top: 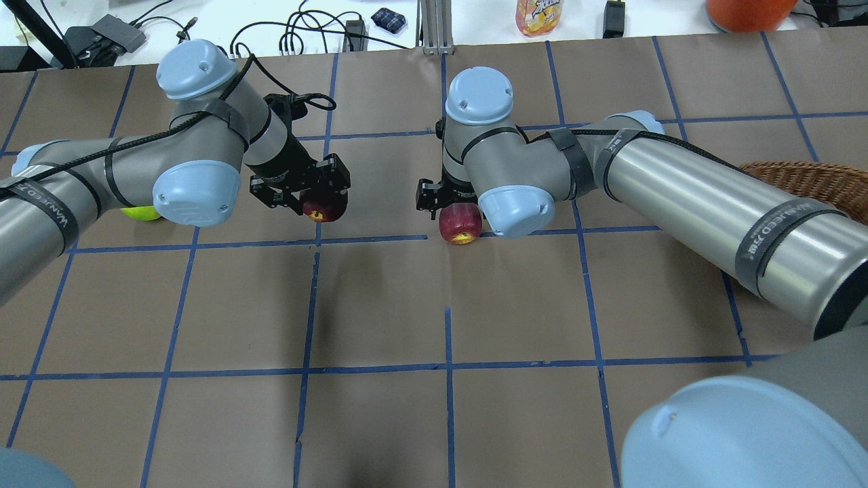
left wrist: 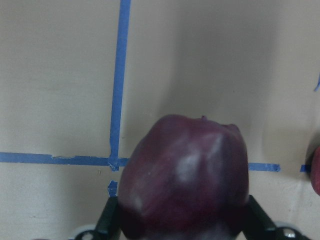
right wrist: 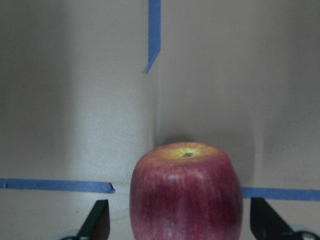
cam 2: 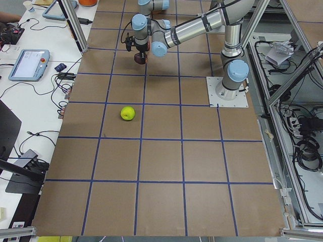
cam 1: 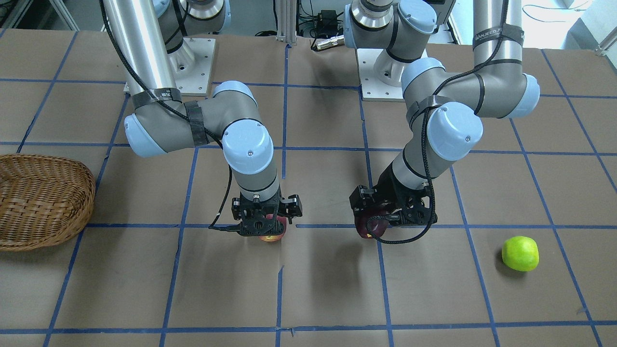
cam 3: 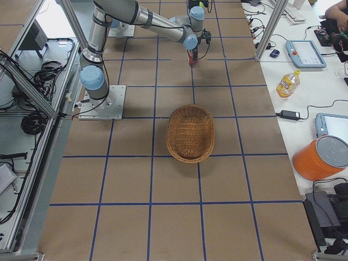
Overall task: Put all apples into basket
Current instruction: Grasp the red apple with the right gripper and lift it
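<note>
My left gripper (cam 1: 381,225) is shut on the dark maroon apple (left wrist: 185,175); its fingers press both sides of the apple, well above the table. The maroon apple also shows in the overhead view (top: 324,207). My right gripper (cam 1: 269,230) is open around the red apple (right wrist: 186,192), which stands on the table with a gap at each finger. The red apple also shows in the overhead view (top: 461,226). The green apple (cam 1: 520,253) lies alone on the table beyond my left arm. The wicker basket (cam 1: 43,202) stands empty on my right side.
Blue tape lines grid the brown table cover. The arms' mounting plates (cam 1: 200,67) are at the robot's edge. A bottle (cam 3: 287,83), an orange bucket (cam 3: 324,157) and cables lie on the white bench past the table's far edge.
</note>
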